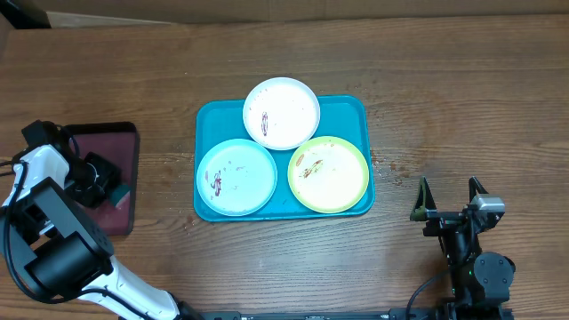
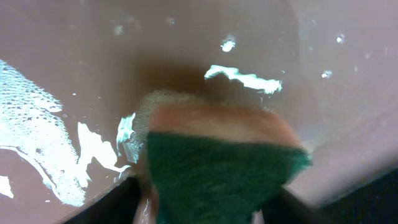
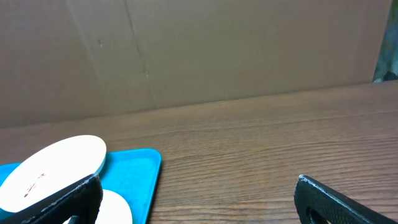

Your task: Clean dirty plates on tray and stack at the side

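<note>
A brown wooden desk [image 1: 444,89] with dark, streaky grain running side to side fills the overhead view, its matte surface lit softly and evenly. Along its far edge stands a plain wall of brown cardboard [image 3: 217,50], creased vertically, hiding the room behind. Past the far right corner a green sliver [image 3: 388,62] shows, too small to identify.

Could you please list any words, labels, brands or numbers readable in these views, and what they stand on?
None readable in any view.
The marks on the white plate, light blue plate and yellow-green plate are reddish-brown smears, not writing; the turquoise tray and the sponge show no label.
</note>
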Motion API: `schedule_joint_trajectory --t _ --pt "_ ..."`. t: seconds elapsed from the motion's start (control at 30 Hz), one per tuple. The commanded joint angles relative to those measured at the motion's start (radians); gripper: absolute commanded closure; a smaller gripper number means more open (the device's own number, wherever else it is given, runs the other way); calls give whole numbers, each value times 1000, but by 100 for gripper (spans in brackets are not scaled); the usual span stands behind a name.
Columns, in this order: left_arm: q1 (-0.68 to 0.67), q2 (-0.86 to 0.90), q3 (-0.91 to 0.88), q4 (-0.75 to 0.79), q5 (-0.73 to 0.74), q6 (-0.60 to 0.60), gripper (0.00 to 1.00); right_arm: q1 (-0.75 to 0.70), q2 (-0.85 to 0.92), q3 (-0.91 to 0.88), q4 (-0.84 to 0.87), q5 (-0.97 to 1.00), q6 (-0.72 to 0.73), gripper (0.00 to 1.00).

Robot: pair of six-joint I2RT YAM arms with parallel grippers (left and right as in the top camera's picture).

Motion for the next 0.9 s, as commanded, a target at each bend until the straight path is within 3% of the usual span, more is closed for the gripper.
schedule_joint_trajectory --t 0.0,0.1,0.17,0.27,0.43,0.63,0.87 --pt "-1 -10 -22 -4 -8 1 62 5 -7 -10 6 7 -3 0" --pt "-1 -10 -17 -7 -8 1 74 5 -7 -10 6 7 -3 0" --pt "-1 -11 -9 -7 -8 1 87 5 -7 -10 6 7 -3 0" --pt "-1 -11 26 -38 -7 1 95 5 -7 -10 6 7 -3 0" --pt "-1 -11 184 -201 -7 2 96 5 -7 -10 6 7 -3 0" --pt "0 -11 517 -453 -7 5 96 5 -7 -10 6 7 -3 0" --pt "-1 -13 757 -555 -7 9 96 5 -7 -10 6 7 -3 0"
